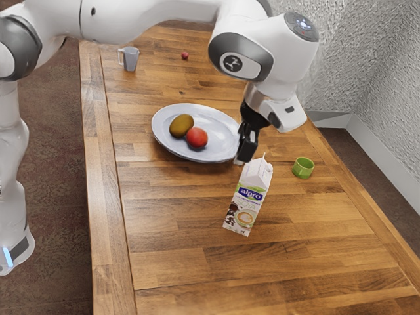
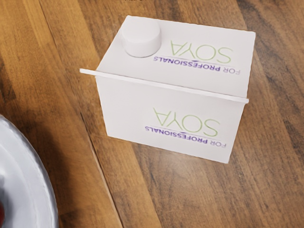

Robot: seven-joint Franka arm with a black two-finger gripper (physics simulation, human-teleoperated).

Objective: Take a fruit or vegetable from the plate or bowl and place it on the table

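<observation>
Count by kind: exterior view, plate [image 1: 218, 126] as clock center.
You have one plate, holding two fruits: one brownish fruit [image 1: 181, 125], one red fruit [image 1: 197, 138]; one carton [image 1: 248, 200], 5 o'clock; one green cup [image 1: 302, 168], 4 o'clock; one gray jug [image 1: 131, 60], 10–11 o'clock; one small red ball [image 1: 185, 56], 12 o'clock.

Fruits [image 1: 197, 138] on plate [image 1: 219, 128], carton [image 1: 248, 205] near

Exterior view is bright, fairly even light, pale highlights on white arm [image 1: 141, 16], soft shadow at plate [image 1: 220, 125] edge. Wrist view has carton [image 2: 171, 114] close to plain white, faint glare on counter [image 2: 178, 183] beside it, soft-edged shadow by plate.
</observation>
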